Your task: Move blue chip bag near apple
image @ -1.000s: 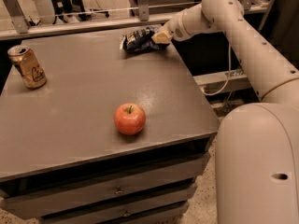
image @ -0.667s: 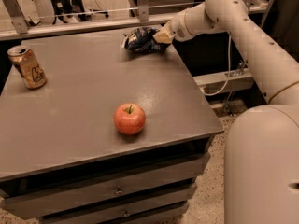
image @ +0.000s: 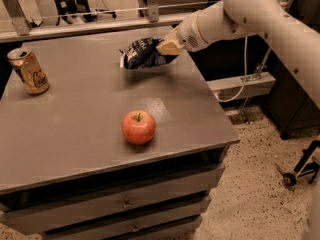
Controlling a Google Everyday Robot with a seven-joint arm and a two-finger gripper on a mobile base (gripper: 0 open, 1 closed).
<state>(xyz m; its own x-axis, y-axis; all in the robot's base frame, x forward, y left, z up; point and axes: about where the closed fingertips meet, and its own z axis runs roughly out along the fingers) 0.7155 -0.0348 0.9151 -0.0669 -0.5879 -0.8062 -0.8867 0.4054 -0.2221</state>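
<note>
Blue and crinkly, the bag (image: 141, 54) is at the far side of the grey surface (image: 90, 109). The gripper (image: 169, 46) pinches its right end. The bag looks lifted a little, with a shadow under it. The apple (image: 138, 127) sits well apart, nearer the front edge. A gold can (image: 29, 71) stands far left. The drawers (image: 125, 204) below are shut.

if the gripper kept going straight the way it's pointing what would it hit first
Beyond the blue chip bag it holds, the gripper points across the table and slightly down, so it would probably meet the table top first, between the drink can and the apple; depth is unclear.
</note>
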